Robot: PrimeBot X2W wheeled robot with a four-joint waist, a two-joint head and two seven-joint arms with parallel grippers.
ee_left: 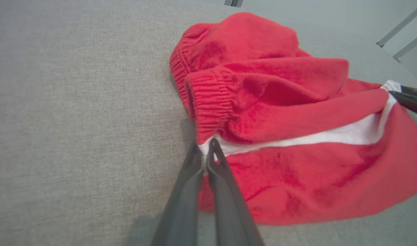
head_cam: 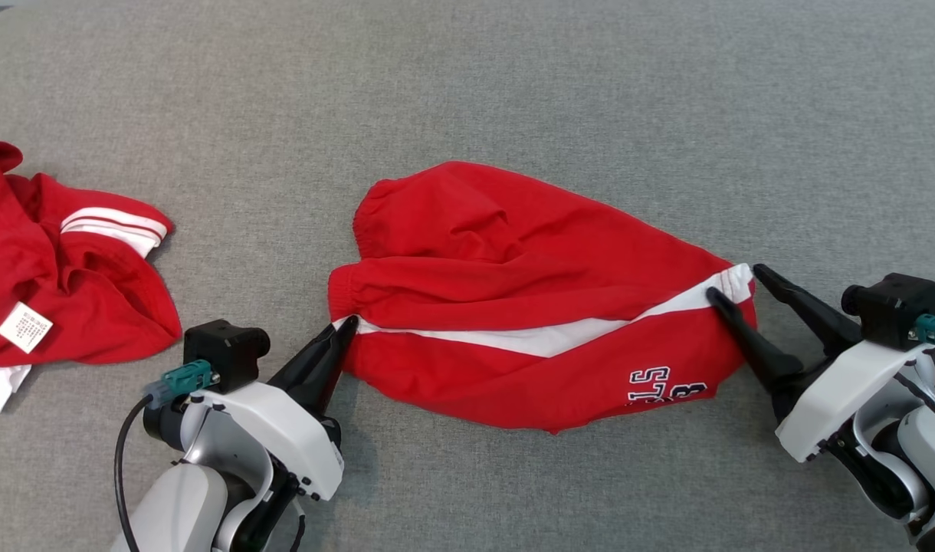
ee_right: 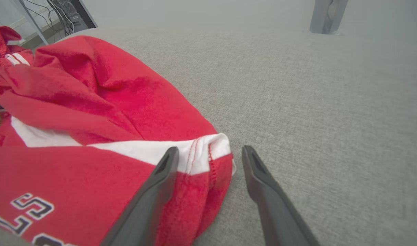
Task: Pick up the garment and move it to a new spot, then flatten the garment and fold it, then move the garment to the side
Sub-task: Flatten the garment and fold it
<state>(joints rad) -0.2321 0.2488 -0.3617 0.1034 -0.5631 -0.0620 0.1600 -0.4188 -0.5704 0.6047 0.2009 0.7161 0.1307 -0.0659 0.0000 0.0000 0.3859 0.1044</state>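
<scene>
Lying in the middle of the grey cloth [head_cam: 513, 92], the red garment [head_cam: 513, 291] is rumpled, its white stripe [head_cam: 544, 337] running from 9 to 3 o'clock. The left gripper [head_cam: 349, 323], at the 9 o'clock end, has its jaws clamped on the stripe. The right gripper [head_cam: 736, 282], at 3 o'clock, has its jaws apart astride the hem [ee_right: 212, 160]. A red top [head_cam: 61, 261] lies well apart at 9 o'clock.
</scene>
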